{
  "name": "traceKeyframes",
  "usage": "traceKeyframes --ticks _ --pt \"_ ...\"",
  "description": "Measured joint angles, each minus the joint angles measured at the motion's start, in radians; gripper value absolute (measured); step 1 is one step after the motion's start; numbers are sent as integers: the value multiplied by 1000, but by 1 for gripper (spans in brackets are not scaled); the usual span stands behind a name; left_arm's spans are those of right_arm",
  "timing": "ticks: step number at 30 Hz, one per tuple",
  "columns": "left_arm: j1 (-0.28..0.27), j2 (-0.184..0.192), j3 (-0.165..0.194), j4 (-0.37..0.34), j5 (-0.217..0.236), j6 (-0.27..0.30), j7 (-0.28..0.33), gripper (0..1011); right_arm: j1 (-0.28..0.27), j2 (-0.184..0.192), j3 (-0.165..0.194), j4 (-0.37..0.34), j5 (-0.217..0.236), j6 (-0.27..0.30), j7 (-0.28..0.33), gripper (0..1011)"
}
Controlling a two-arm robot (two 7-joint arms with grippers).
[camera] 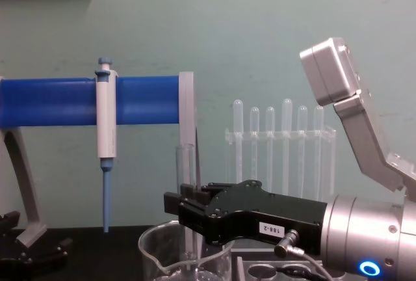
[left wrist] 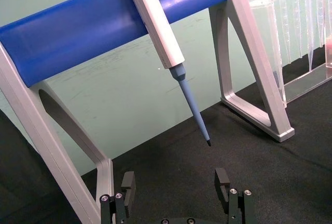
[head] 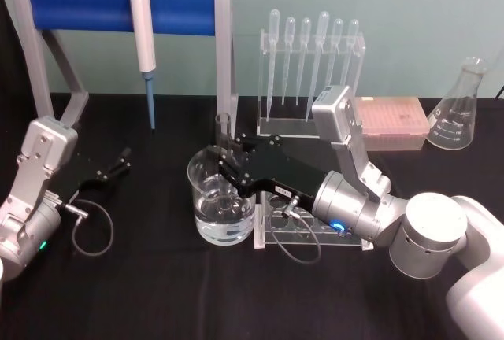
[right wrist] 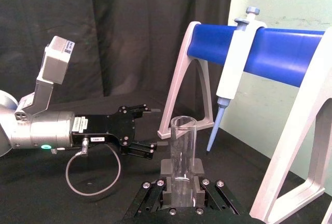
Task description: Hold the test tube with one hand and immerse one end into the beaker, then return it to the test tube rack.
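Gripping the test tube upright, the right gripper reaches in from the right, low over the table; jaws clamped on the tube's middle, one pad on each side, plain from the right wrist; open rim of the tube uppermost, well above the jaws; tube stands over the back part of the beaker; from the chest its lower length runs down past the beaker's rim, inside the glass; clear liquid lies in the bottom of the beaker; cannot tell whether the tube's rounded end touches it.

Beaker sits on the table just left of the test tube rack, a clear plastic block with round holes; touching it or nearly so, cannot tell which; the right wrist with its blue ring light hangs over the rack.

Left gripper rests at the left of the table, well apart from the beaker; jaws apart, nothing between them; it points toward the blue-barred stand; a white-and-blue pipettor hangs from that bar, tip down, clear of the table.

Behind the rack a clear holder carries six frosted pipettes, bulbs up; right of it a pink box; a conical flask at the far right.
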Motion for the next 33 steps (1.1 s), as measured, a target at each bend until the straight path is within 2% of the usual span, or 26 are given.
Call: traceKeyframes --ticks 33 --pt "0 0 0 0 0 0 0 1000 0 0 0 0 0 0 0 227"
